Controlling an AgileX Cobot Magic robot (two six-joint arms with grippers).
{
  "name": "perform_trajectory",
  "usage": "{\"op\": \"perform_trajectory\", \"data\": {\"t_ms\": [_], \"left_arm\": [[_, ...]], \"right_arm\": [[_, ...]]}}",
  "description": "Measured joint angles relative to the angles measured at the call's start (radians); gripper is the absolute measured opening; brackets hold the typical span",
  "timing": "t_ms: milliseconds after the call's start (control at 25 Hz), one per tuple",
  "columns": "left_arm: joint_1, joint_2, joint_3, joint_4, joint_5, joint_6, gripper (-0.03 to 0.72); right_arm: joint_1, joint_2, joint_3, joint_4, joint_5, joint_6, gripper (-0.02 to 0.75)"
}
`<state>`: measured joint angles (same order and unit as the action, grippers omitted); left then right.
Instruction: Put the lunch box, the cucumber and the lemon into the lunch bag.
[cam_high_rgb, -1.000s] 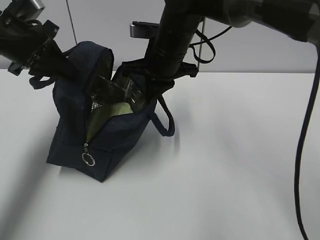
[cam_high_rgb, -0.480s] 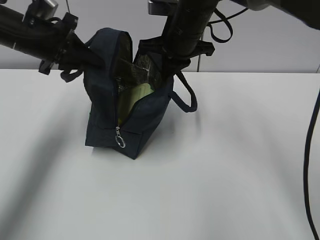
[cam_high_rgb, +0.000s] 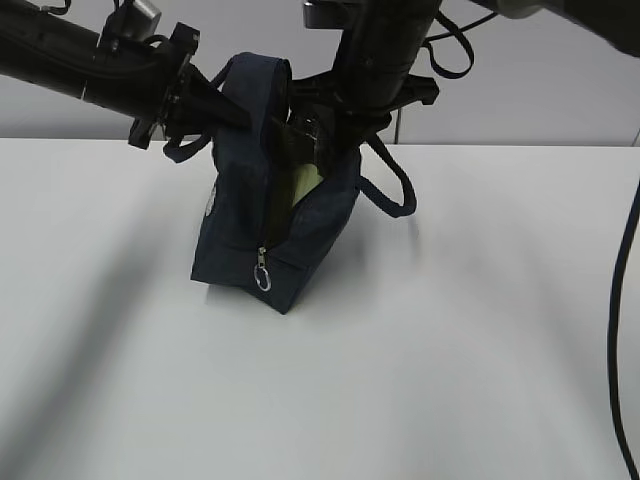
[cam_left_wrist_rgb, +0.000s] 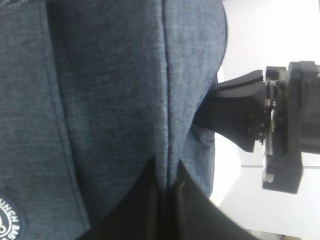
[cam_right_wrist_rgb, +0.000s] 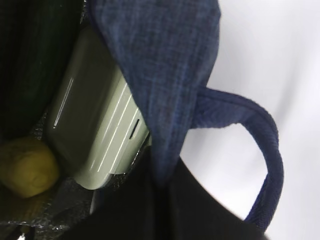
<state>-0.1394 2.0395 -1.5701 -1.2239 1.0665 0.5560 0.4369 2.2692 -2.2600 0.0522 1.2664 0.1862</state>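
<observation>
A: Where does the lunch bag (cam_high_rgb: 262, 215) sit against the two sets of jaws?

B: It hangs between them. The left gripper (cam_high_rgb: 203, 100) has its jaws closed tight on the rim fabric of one side wall, so the bag lies straight ahead of those jaws and below them. The right gripper (cam_high_rgb: 335, 140) has its jaws pinched on the opposite rim, just beside the loop handle (cam_right_wrist_rgb: 255, 150), with the bag's mouth opening directly beneath them.

A: And the contents?

B: From the right jaws, the lunch box (cam_right_wrist_rgb: 97, 132) lies just below and inside the pinched rim, resting against that wall, with its green lid facing the camera and its long axis running down into the bag. The lemon (cam_right_wrist_rgb: 27, 165) is deeper, touching the box's lower corner. I cannot make out the cucumber for certain; the dark shape beyond the box is too dim to name.

A: Which arm is nearer the goods?

B: The right, clearly. The left jaws hold the far wall with only outer fabric and the white logo (cam_left_wrist_rgb: 7, 220) in their view.

A: The bag's base?

B: It rests on the desk (cam_high_rgb: 450, 350), tilted, with the zipper pull (cam_high_rgb: 263, 278) at the near lower end. I judge the packing nearly or wholly done.
</observation>
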Motion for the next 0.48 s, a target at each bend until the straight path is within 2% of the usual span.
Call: {"op": "perform_trajectory", "data": {"t_ms": [480], "left_arm": [[-0.008,0.028,-0.013,0.0,0.0,-0.029,-0.007]], "right_arm": [[-0.004,0.004,-0.042,-0.017,0.003,0.0,0.001]]}}
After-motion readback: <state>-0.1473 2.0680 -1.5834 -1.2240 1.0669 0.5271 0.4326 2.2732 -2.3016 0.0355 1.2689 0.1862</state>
